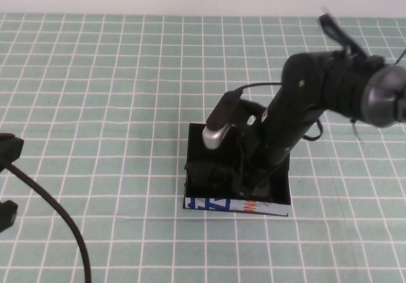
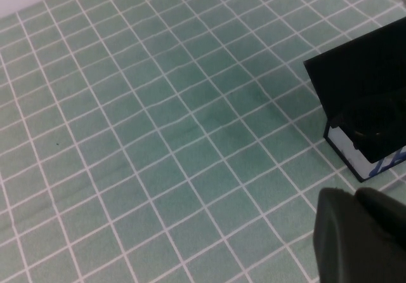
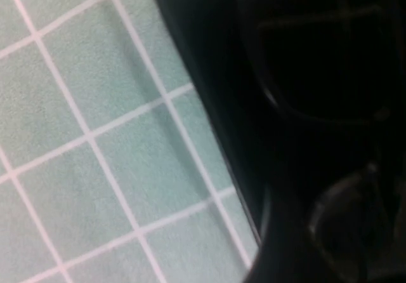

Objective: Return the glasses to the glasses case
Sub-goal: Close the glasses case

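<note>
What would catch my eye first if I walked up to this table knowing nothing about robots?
Probably the black right arm reaching down from the right into the open black case in the middle of the green checked cloth, its right pincer low inside, where the glasses lie. The left pincer waits at the cloth's left edge, well away from the case.

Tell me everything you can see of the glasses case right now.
The glasses case is a rectangular black box, black inside, lying open and flat on the green checked tablecloth, near the table's middle. Its white front edge, printed in blue and orange, faces the robot. The right gripper reaches down into it, hiding much of the interior; dark rounded rims of the glasses show inside in the right wrist view. The left gripper sits far off at the table's left edge.
</note>
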Robot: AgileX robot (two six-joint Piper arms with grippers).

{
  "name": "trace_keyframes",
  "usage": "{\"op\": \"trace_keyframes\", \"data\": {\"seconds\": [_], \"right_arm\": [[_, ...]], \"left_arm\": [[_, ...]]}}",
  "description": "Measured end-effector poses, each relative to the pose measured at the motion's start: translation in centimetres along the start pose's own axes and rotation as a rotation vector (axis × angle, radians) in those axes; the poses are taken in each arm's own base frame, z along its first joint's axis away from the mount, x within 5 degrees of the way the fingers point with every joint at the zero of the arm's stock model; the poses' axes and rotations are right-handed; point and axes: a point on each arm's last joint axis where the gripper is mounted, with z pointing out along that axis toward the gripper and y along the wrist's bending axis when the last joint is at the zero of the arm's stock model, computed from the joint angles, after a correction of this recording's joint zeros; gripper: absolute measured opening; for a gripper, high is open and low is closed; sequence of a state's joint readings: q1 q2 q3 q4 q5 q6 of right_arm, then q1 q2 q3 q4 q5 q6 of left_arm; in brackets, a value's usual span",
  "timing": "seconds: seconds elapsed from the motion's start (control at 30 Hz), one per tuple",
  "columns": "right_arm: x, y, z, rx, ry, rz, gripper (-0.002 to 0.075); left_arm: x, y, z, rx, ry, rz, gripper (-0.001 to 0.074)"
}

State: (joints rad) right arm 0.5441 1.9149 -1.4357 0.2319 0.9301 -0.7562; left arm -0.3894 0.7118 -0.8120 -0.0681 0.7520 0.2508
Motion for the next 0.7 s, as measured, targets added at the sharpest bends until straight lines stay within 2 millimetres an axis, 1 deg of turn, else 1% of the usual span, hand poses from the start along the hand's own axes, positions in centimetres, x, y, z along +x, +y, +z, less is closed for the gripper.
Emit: {"op": "trace_keyframes", "data": {"seconds": [0.07, 0.17, 0.37, 0.7], "right_arm": [[-0.2, 0.3, 0.5, 0.004, 0.004, -0.015, 0.0332], [-0.5, 0.4, 0.7, 0.016, -0.007, 0.008, 0.0332], [-0.3, 0.1, 0.8, 0.063, 0.013, 0.057, 0.0332], [-0.3, -0.1, 1.7, 0.057, 0.020, 0.099, 0.0332]], "left_arm": [[0.0, 0.0, 0.0, 0.000, 0.000, 0.000, -0.0002], [0.0, 0.0, 0.0, 0.000, 0.000, 0.000, -0.0002], [0.0, 0.0, 0.0, 0.000, 0.000, 0.000, -0.0002], [0.0, 0.0, 0.0, 0.000, 0.000, 0.000, -0.0002]]}}
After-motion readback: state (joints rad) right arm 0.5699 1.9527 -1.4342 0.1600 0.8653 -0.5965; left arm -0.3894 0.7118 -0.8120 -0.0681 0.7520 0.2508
